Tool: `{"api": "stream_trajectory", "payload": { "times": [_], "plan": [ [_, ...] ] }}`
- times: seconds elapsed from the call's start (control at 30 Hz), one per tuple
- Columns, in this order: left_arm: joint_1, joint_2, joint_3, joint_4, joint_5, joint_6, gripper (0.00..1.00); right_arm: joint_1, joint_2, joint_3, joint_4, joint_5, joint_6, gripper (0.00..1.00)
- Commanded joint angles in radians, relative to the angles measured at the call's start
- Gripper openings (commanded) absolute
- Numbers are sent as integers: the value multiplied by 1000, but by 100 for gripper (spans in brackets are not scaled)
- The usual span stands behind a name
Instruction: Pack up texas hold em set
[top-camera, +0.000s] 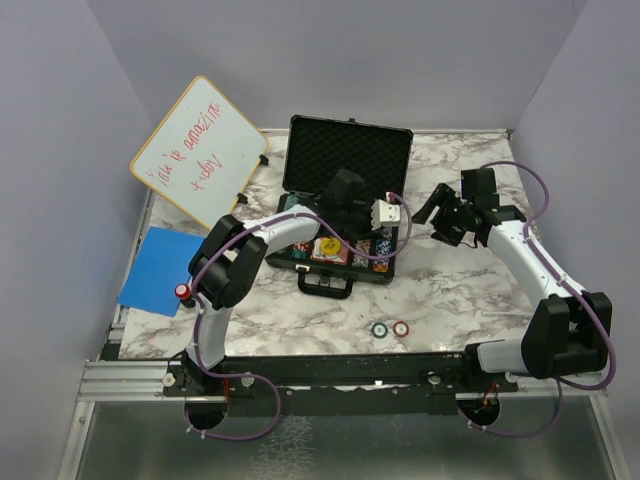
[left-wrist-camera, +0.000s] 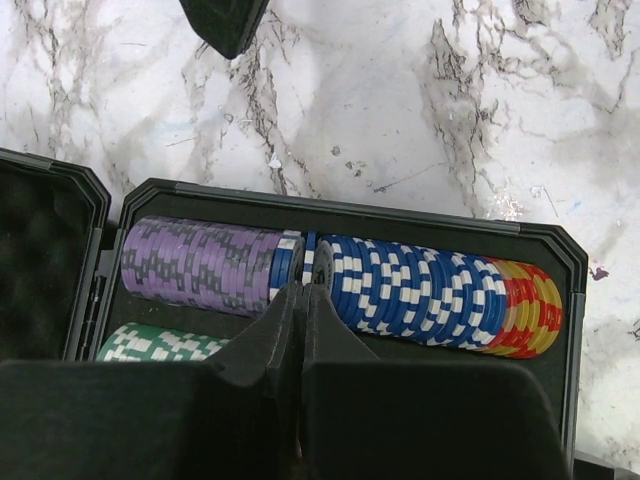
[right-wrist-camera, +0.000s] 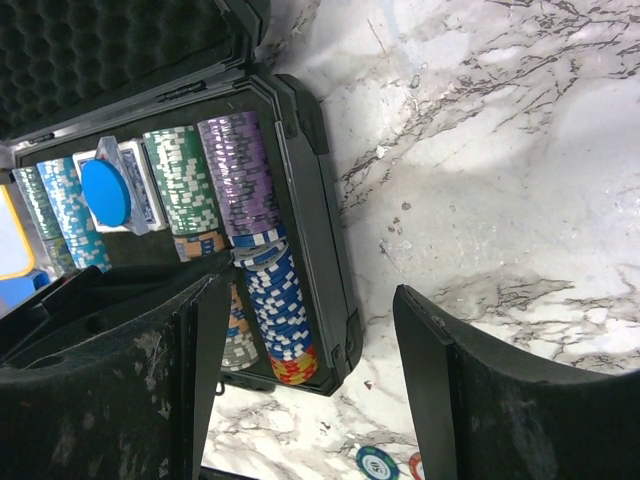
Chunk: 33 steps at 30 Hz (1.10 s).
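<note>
Case (top-camera: 350, 150): black, rectangular, lid up showing egg-crate foam; far middle of marbled worktop (top-camera: 450, 290).
Chips (left-wrist-camera: 410, 295): ridged discs on edge in rows, purple, blue-white, red, yellow.
Loose chips (top-camera: 380, 329): two, near front edge.
Left claw (left-wrist-camera: 303, 300): closed, empty, tips between purple and blue chips.
Right claw (right-wrist-camera: 310, 300): wide apart, empty, by case's right rim.

Left arm (top-camera: 270, 235) over the open briefcase (top-camera: 372, 277), raised lid (top-camera: 345, 150) behind, bare table (top-camera: 455, 295) to its right
</note>
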Motion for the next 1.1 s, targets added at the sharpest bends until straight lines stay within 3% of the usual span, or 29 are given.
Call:
{"api": "stream_trajectory", "payload": {
  "times": [0.0, 0.3, 0.5, 0.63, 0.77, 0.9, 1.07],
  "plan": [
    [-31, 43, 14, -74, -51, 32, 0, -4, -11, -20, -9, -16, -19, 72],
    [-39, 43, 51, -127, -98, 25, 2, -3, -25, -20, -94, 8, -68, 72],
    [-24, -18, 114, -121, -124, -111, 29, 0, -49, -32, -211, 58, -110, 74],
    [-10, -87, 99, -115, -94, -162, 39, 26, -96, -56, -257, 105, -123, 76],
    [8, -195, 4, -12, -130, -267, 41, 119, -121, -83, -305, 166, -90, 77],
    [42, -369, -213, 264, -249, -452, 46, 266, -136, -117, -356, 250, -20, 77],
    [71, -553, -416, 429, -485, -606, 60, 413, -143, -191, -353, 246, 13, 78]
  ]
}}
